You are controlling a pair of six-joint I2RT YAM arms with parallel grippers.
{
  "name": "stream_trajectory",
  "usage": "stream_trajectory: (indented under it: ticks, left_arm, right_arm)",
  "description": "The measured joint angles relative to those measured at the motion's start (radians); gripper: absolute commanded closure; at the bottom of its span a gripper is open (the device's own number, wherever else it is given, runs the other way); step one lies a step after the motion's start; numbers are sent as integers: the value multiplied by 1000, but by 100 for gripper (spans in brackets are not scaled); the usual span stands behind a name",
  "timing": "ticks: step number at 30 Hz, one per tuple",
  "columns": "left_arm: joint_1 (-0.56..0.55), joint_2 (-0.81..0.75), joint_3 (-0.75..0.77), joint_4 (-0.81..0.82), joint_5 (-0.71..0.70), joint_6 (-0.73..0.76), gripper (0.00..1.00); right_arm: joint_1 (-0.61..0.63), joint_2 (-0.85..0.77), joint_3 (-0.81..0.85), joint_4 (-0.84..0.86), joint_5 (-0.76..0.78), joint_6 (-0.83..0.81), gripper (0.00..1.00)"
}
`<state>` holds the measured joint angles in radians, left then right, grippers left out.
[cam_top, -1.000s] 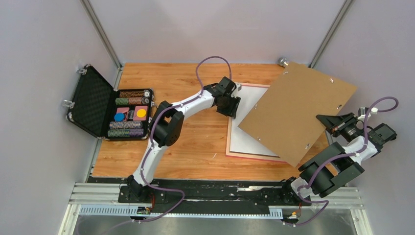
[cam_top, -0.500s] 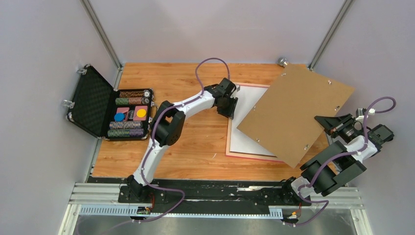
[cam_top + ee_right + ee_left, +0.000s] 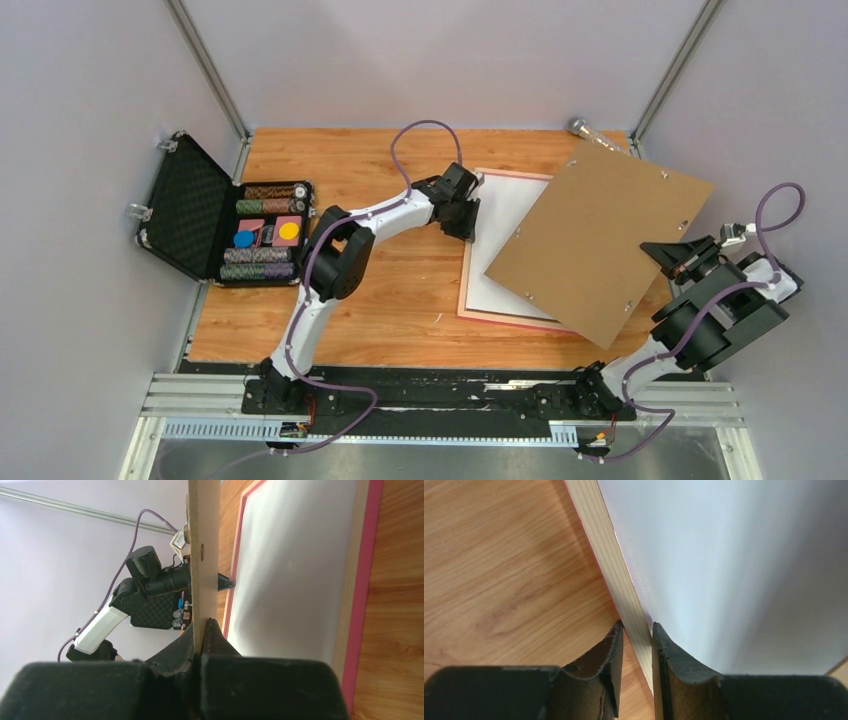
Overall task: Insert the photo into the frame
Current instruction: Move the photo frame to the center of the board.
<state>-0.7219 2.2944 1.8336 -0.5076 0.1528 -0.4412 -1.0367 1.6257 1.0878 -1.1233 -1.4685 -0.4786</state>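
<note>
My left tool straddles 9 o'clock rail of frame, rail running 12–6; grip unclear. Right tool clamps backing board.

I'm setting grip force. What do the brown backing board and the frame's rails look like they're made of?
Backing board: likely hardboard or MDF. It is a uniform matte brown with no grain and has a thin, stiff edge.
Frame: probably wood. The pale back face of the rail shows fine grain lines, and the front looks like smooth pink paint.
</note>
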Motion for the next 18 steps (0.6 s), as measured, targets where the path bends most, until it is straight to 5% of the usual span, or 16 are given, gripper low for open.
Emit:
stream_trajectory:
  ticks: [9, 15, 18]
  left_arm:
    - [50, -103, -167, 58, -13, -10, 100]
    - [104, -164, -258, 72, -34, -7, 100]
    - [132, -201, -307, 75, -53, -3, 100]
  right_arm:
    - [19, 119, 39, -333, 6, -382, 100]
    - [56, 98, 73, -355, 5, -377, 100]
    - [100, 47, 82, -258, 4, -245, 100]
